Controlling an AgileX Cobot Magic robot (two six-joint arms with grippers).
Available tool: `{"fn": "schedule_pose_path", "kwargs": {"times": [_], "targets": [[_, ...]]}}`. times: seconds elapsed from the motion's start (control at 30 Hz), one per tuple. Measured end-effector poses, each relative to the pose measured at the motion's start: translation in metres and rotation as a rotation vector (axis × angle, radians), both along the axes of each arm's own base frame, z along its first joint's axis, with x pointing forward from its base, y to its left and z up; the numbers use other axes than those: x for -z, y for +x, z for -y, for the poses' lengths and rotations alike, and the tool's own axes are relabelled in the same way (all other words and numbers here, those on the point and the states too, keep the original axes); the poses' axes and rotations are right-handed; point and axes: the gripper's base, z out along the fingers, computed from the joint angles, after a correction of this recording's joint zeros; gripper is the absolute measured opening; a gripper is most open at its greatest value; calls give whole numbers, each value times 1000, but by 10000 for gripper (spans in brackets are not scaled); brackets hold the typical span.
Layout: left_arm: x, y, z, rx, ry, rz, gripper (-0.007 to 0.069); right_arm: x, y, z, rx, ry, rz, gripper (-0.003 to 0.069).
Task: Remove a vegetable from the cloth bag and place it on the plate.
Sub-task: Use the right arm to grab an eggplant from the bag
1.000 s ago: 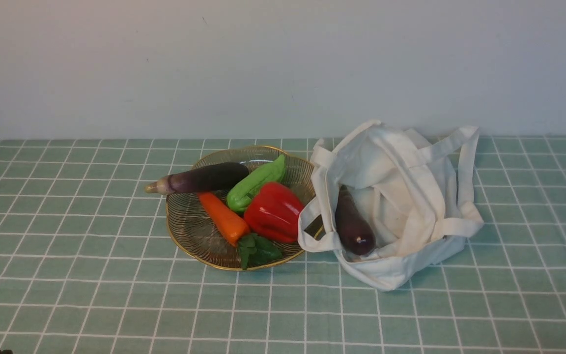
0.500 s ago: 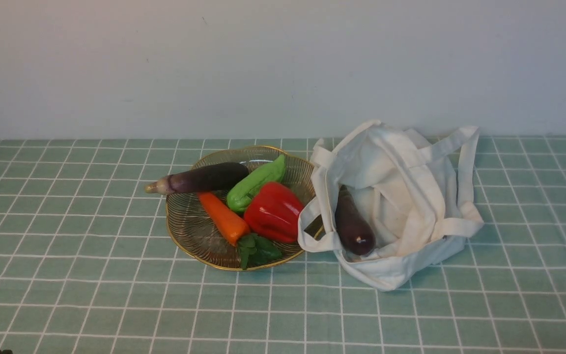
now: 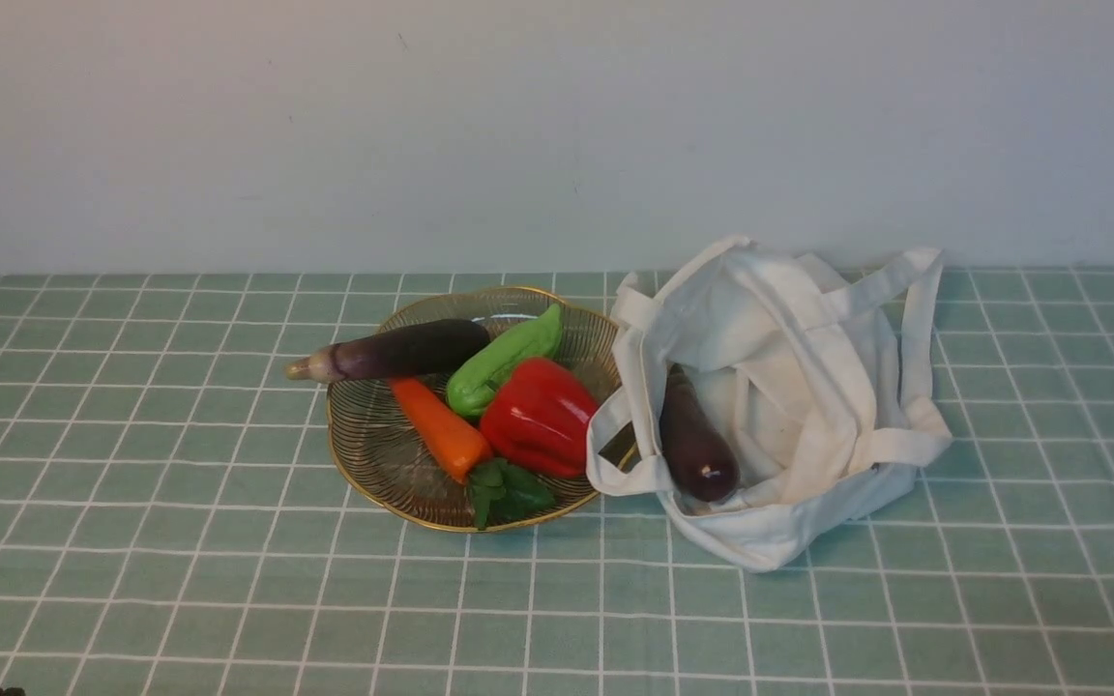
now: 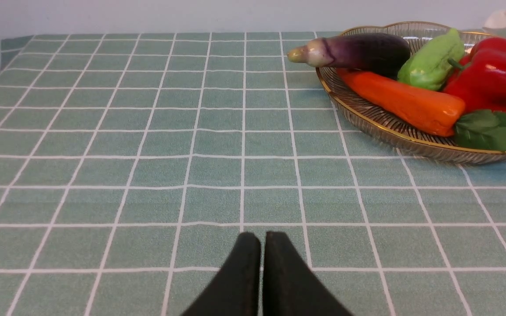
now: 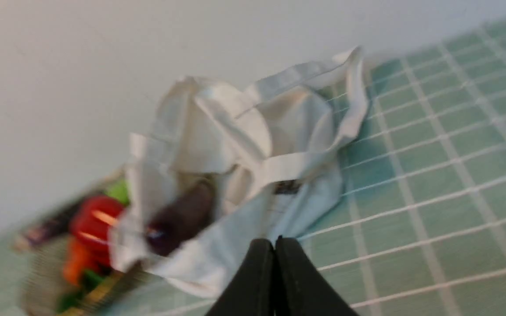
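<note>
Green tablecloth (image 3: 180,541) with a white grid covers the whole work surface before you. Nearest you, the left claw (image 4: 262,245) points across bare cloth with its two black fingers pressed together. The right claw (image 5: 275,245) also has its fingers pressed together, holding nothing, in a blurred wrist view that faces the bag. Farther in, at mid-table, the plate (image 3: 373,454) carries a carrot (image 3: 439,428), a red pepper (image 3: 540,416), a green pepper (image 3: 504,360), green leaves (image 3: 504,491) and a pale-stemmed eggplant (image 3: 393,353) whose stem end overhangs the left rim. Touching the plate's right side, the cloth bag (image 3: 808,387) lies slumped, its mouth open toward you. The dark eggplant (image 3: 695,440) rests inside that mouth, rounded end nearest you. Behind everything, a plain pale wall (image 3: 557,126) meets the table's far edge.
</note>
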Motion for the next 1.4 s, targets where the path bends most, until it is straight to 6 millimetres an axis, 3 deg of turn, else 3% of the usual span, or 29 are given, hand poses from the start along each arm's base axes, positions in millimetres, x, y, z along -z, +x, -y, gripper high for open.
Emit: {"fn": "schedule_pose_path", "kwargs": {"times": [0.13,0.33,0.47,0.53,0.6,0.67,0.77,0.87,0.9,0.93,1.1,1.2,1.27,1.33,1.4], "targets": [[0,0,0,0,0,0,-4,-4,0,-4,-9,284,-24,-15],[0,0,0,0,0,0,-4,-6,-1,-5,-16,320,-9,-15],[0,0,0,0,0,0,-4,-31,-5,-7,-72,98,82,-15],[0,0,0,0,0,0,-4,-71,-12,-6,-84,-69,198,-15],[0,0,0,0,0,0,-4,-97,-11,-5,-81,-176,213,-15],[0,0,0,0,0,0,-4,-119,-1,-5,-92,-275,159,-15],[0,0,0,0,0,0,-4,-133,22,-6,-133,-383,-27,-14],[0,0,0,0,0,0,-4,-122,65,-6,-197,-463,-377,-14],[0,0,0,0,0,0,-4,-121,67,-6,-202,-466,-398,-14],[0,0,0,0,0,0,-4,-110,85,-7,-235,-478,-532,-14],[0,0,0,0,0,0,-4,-74,132,-17,-419,-482,-854,-12],[0,0,0,0,0,0,-4,-64,148,-29,-535,-470,-911,-10],[0,0,0,0,0,0,-4,-59,166,-53,-672,-510,-919,-10],[0,0,0,0,0,0,-4,-60,174,-66,-716,-535,-905,-10],[0,0,0,0,0,0,-4,-64,193,-93,-760,-581,-881,-7]]}}
